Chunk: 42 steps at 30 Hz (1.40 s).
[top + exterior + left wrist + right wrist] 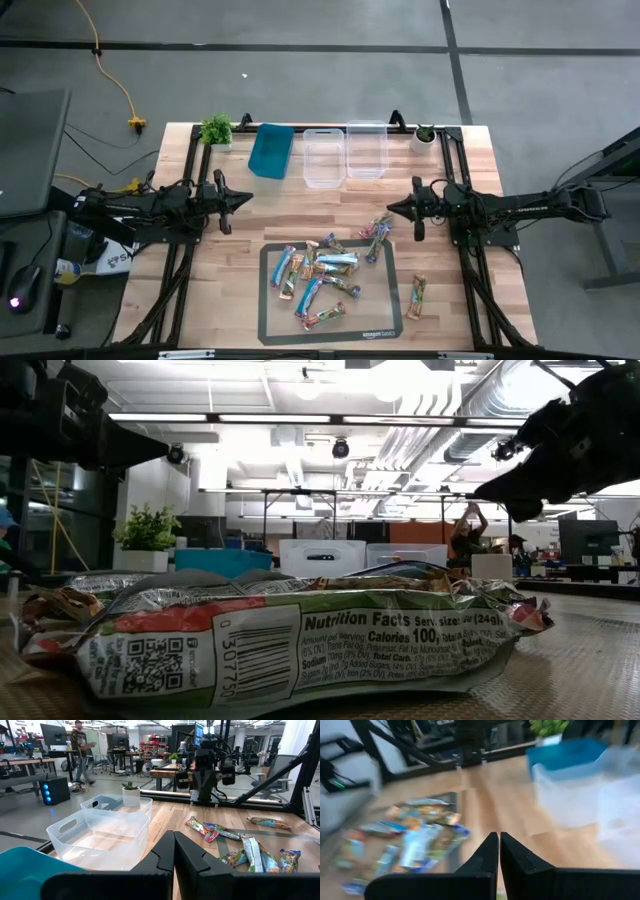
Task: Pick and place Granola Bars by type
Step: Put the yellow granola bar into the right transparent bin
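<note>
Several granola bars [320, 275] in blue, orange and multicoloured foil wrappers lie flat in a loose heap on a grey mat [268, 320]. A few more [378, 232] lie off its far right corner, and one [416, 296] rests on the wood to its right. One bar [300, 645] fills the low view's foreground. My left gripper [238, 203] hovers shut to the left of the heap, above the table. My right gripper [393, 208] hovers shut to the right of it. Both point toward the table's middle. Each wrist view shows closed fingertips, left [174, 840] and right [499, 839], with bars [250, 852] [415, 837] beyond.
Along the far edge stand a teal bin [270, 150] and two clear bins [323, 157] [366, 148], with a small potted plant [216, 130] at the left and another [425, 135] at the right. Bare wood lies between bins and mat. People show in the room behind.
</note>
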{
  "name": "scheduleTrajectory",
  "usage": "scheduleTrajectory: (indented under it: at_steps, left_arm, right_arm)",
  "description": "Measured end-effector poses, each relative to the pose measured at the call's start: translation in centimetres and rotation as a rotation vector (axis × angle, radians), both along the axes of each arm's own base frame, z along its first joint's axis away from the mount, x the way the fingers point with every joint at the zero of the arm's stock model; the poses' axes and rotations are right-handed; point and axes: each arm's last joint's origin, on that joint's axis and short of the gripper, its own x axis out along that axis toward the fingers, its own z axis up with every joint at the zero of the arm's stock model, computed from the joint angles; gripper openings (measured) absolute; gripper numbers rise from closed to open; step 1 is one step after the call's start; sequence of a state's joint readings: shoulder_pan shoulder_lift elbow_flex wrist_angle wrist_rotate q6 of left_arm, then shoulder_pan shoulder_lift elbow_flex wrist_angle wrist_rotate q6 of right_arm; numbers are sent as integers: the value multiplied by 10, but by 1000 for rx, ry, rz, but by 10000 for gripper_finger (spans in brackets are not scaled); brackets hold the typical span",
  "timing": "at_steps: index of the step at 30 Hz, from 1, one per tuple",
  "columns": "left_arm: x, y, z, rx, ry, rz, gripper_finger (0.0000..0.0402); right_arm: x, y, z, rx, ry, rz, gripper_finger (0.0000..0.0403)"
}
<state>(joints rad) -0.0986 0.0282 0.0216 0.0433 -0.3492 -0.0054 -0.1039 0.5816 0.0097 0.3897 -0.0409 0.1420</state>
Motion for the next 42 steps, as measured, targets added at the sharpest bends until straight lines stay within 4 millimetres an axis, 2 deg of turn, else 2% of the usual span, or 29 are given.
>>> scheduleTrajectory:
  at_steps: [4, 7, 18, 25, 31, 35, 42]
  left_arm:
    - [0, 0, 0, 0, 0, 0, 0]
    - [0, 0, 0, 0, 0, 0, 0]
    - [0, 0, 0, 0, 0, 0, 0]
    - [0, 0, 0, 0, 0, 0, 0]
    - [0, 0, 0, 0, 0, 0, 0]
    - [0, 0, 0, 0, 0, 0, 0]
    - [0, 0, 0, 0, 0, 0, 0]
  right_arm:
    - [0, -2, 0, -141, 13, -40, 0]
    - [0, -3, 0, -148, 16, -62, 0]
    - [0, -3, 0, -2, -5, -90, 0]
    - [1, -3, 6, 196, -81, -119, 0]
    - [2, -3, 16, 159, -152, -107, 0]
    - [9, -3, 41, 66, -169, -72, 1]
    - [14, -3, 103, -112, 120, -14, 1]
